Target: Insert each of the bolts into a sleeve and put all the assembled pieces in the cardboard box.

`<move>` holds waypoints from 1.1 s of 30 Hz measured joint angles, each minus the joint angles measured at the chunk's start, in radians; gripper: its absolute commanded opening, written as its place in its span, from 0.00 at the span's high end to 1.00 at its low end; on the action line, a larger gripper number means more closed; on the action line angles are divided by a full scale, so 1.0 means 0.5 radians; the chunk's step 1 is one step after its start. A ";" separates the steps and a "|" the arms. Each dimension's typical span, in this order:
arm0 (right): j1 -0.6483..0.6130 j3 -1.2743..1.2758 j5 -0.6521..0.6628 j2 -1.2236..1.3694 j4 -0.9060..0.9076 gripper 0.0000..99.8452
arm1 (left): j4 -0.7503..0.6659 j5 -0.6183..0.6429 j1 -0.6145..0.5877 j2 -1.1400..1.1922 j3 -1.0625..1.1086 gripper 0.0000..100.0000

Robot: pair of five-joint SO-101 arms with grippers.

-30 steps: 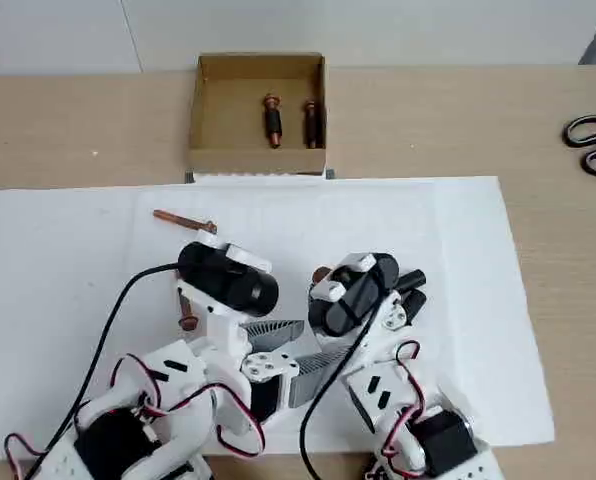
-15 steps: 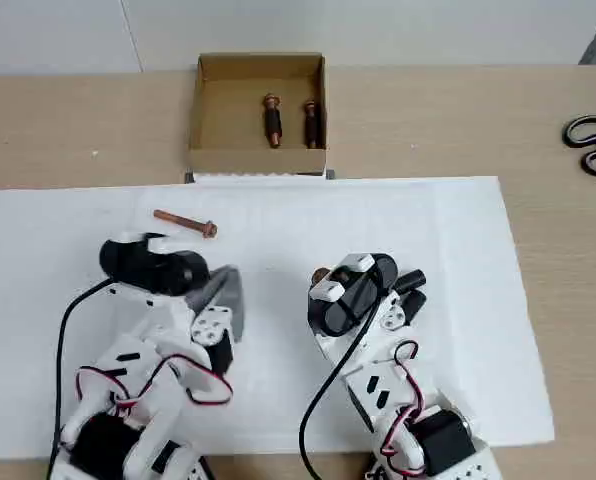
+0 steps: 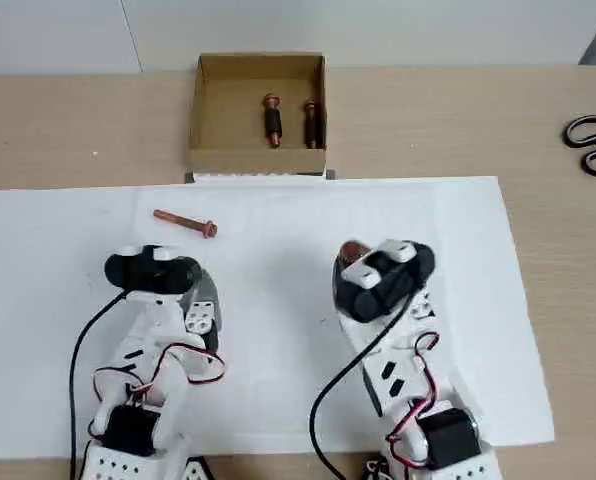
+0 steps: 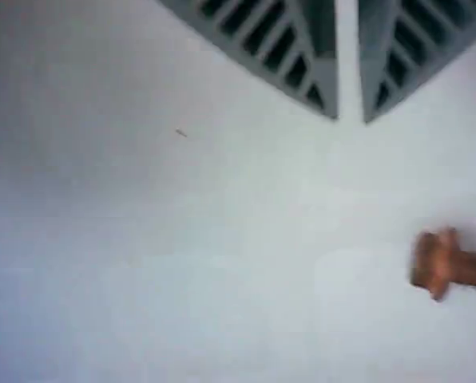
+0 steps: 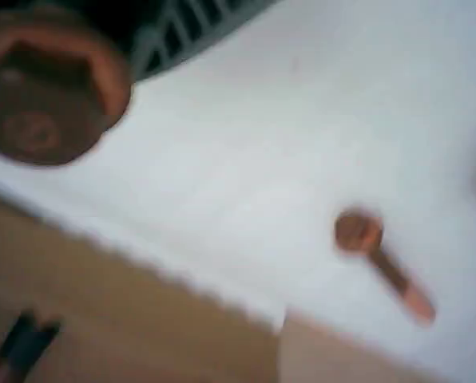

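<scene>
The cardboard box (image 3: 204,110) stands at the table's far edge with two bolts in dark sleeves (image 3: 273,120) lying in it. A loose copper bolt (image 3: 185,222) lies on the white paper (image 3: 458,220); its head shows in the left wrist view (image 4: 436,263) and its full length in the right wrist view (image 5: 382,262). My left gripper (image 4: 348,112) hovers just short of that bolt, shut and holding nothing. My right gripper (image 3: 363,262) is shut on another bolt, whose copper head (image 5: 46,96) faces the camera with something dark behind it.
Black scissors (image 3: 593,143) lie at the far right on the wooden table (image 3: 428,120). The two arms stand apart, with bare paper between them.
The left arm has drawn back to the left, away from the right gripper. The right gripper has shifted slightly right and toward the box, still holding its bolt.
</scene>
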 measured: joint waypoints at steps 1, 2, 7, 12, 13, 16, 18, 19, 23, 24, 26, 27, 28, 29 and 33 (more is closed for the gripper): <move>0.009 0.000 0.000 0.000 -0.068 1.00 | 0.000 -0.043 -0.006 0.000 0.006 0.99; 0.015 0.000 0.000 0.000 -0.126 1.00 | 0.003 -0.068 -0.006 0.000 0.012 0.99; 0.021 -0.006 0.000 0.181 -0.402 1.00 | 0.092 -0.095 -0.006 0.000 0.012 0.99; 0.021 -0.230 0.000 0.626 -0.715 1.00 | 0.092 -0.095 -0.006 0.000 0.012 0.99; 0.025 -0.313 0.000 0.752 -0.770 1.00 | 0.092 -0.095 -0.006 0.000 0.012 0.99; 0.025 -0.592 0.000 1.175 -0.905 1.00 | 0.092 -0.095 -0.006 0.000 0.012 0.99; 0.025 -0.783 0.000 1.461 -0.970 1.00 | 0.092 -0.095 -0.006 0.000 0.012 0.99; 0.025 -0.884 0.000 1.608 -0.994 1.00 | 0.092 -0.095 -0.006 0.000 0.012 0.99; 0.058 -1.267 0.000 2.179 -1.037 1.00 | 0.092 -0.095 -0.006 0.000 0.012 0.99; 0.080 -1.363 0.000 2.323 -1.043 1.00 | 0.092 -0.095 -0.006 0.000 0.012 0.99; 0.132 -1.580 0.000 2.605 -1.046 1.00 | 0.092 -0.095 -0.006 0.000 0.012 0.99; 0.153 -1.691 0.000 2.746 -1.046 1.00 | 0.092 -0.095 -0.006 0.000 0.012 0.99; 0.178 -1.811 0.000 2.888 -1.046 1.00 | 0.092 -0.095 -0.006 0.000 0.012 0.99; 0.193 -1.927 -0.006 3.020 -1.046 1.00 | 0.092 -0.095 -0.006 0.000 0.012 0.99; 0.203 -2.412 -0.144 3.520 -1.046 1.00 | 0.092 -0.095 -0.006 0.000 0.012 0.99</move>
